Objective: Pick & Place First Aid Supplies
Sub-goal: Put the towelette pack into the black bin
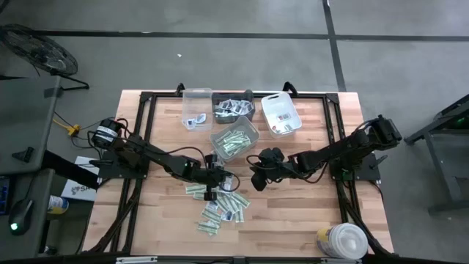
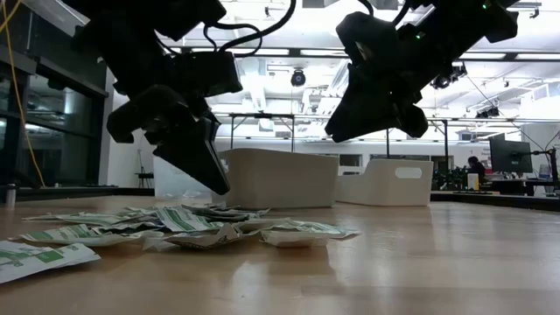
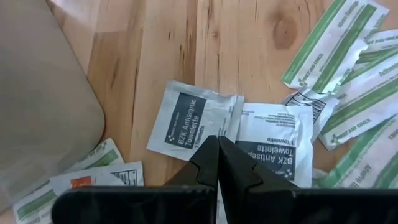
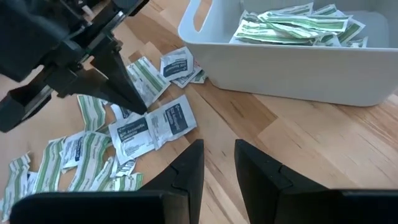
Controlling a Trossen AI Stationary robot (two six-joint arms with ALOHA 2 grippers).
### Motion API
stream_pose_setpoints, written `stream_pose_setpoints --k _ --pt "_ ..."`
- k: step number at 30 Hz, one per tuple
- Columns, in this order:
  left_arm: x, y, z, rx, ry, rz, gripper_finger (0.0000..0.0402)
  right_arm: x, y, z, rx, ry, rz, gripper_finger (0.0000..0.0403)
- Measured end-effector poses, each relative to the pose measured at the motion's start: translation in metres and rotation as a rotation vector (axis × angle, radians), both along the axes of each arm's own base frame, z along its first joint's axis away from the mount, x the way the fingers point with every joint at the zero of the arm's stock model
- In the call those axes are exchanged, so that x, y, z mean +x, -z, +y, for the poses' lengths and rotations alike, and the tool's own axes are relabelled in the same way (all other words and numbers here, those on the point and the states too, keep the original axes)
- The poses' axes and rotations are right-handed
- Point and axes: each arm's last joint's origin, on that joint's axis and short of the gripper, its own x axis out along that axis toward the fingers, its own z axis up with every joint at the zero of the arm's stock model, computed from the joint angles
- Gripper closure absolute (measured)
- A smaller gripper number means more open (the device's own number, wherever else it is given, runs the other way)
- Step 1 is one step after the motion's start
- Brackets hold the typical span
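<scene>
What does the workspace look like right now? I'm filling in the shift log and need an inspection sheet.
Surface: wooden table, bare on its right side.
Job's things: first aid packets loose in a pile; green-striped strips fill one bin.
Clutter: round white tub at the table's corner; clear bin, dark bin and white bin at the far edge.
Grippers: left hand shut, tips on a towelette packet; right hand slightly parted, empty, above bare wood.
Cables: black leads along both arms.
Surroundings: floor fan; workshop behind.

wooden table, plastic bins, white tub, fan.
</scene>
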Motion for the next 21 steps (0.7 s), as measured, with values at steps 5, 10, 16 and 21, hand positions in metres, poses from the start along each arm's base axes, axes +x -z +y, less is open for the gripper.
stream_pose_setpoints --k 5,10,16,21 --pt "0.005 0.011 -0.002 -0.009 0.008 0.005 0.0401 0.000 0.000 -0.001 -0.004 0.007 0.000 0.0320" --pt "0.006 0.022 -0.002 -0.024 -0.042 0.039 0.0401 0.000 0.000 -0.001 -0.001 0.004 0.004 0.0320" --pt "0.006 0.037 -0.002 -0.045 -0.068 0.097 0.0401 0.000 0.000 0.000 0.058 0.001 -0.003 0.0320" --pt "0.006 0.042 -0.003 -0.053 -0.067 0.110 0.0401 0.004 0.001 0.002 0.154 0.001 -0.038 0.0319"
